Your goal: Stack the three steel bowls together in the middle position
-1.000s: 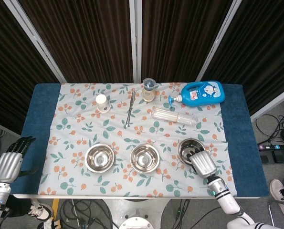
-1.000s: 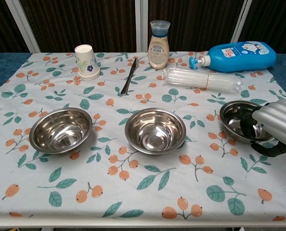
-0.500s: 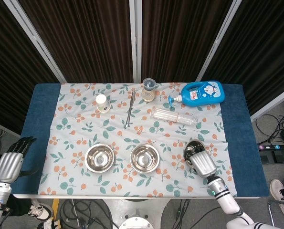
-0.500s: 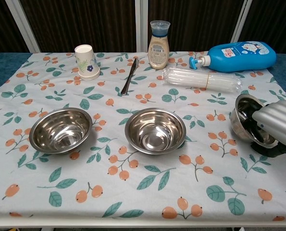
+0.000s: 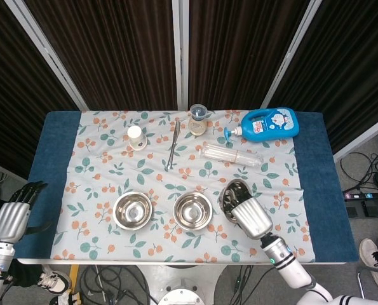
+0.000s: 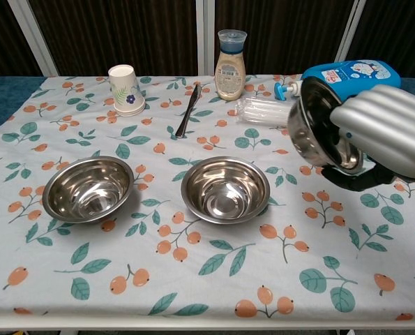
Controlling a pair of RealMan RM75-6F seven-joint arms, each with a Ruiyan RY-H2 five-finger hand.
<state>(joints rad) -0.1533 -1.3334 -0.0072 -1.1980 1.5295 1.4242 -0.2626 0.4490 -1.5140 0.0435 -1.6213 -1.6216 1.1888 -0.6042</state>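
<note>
The right hand [image 6: 385,129] grips a shiny steel bowl [image 6: 312,125] by its rim, holding it tilted on edge above the cloth, its underside facing the middle bowl [image 6: 225,188] just to its left. The left bowl [image 6: 88,188] sits upright beside that one. The left hand [image 5: 14,216] hangs off the table's edge, fingers apart, holding nothing.

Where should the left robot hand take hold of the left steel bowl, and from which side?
Judging by its pose, at the rim: the left steel bowl sits upright and open. Its outer left edge is clear, and the left robot hand waits off the table on that side.
</note>
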